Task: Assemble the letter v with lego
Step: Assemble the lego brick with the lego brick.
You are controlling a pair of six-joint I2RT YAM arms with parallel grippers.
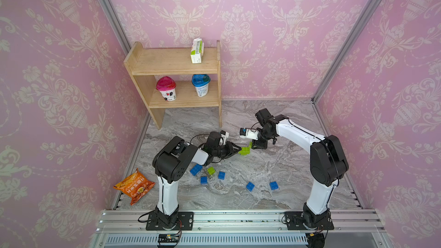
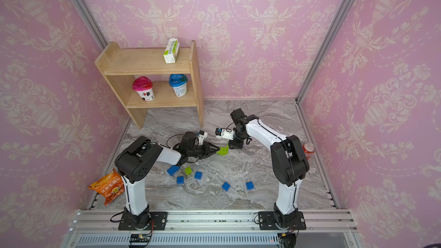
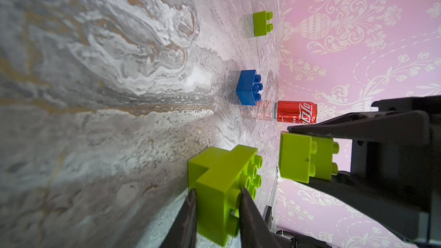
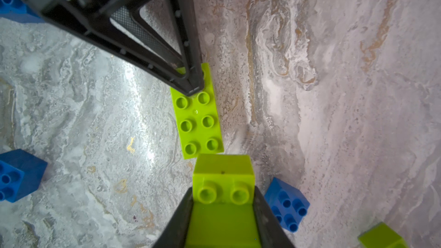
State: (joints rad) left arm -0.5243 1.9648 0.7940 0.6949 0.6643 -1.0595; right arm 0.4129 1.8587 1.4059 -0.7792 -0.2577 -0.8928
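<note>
Low, left tool (image 3: pixel 217 190) pinches long brick (image 4: pixel 198 125); right tool (image 4: pixel 223 188) (higher), two stacked bricks

- A wooden shelf (image 1: pixel 176 62) stands at the back of the marble table (image 1: pixel 286 163).
- A white and green carton (image 1: pixel 197 51) stands upright on its top board.
- A pink-lidded cup (image 1: pixel 166 88) and a blue-lidded cup (image 1: pixel 201 84) stand apart on the lower board.
- An orange snack bag (image 1: pixel 133 185) lies at the table's left edge.
- A red soda can (image 2: pixel 308 151) stands near the right wall.
</note>
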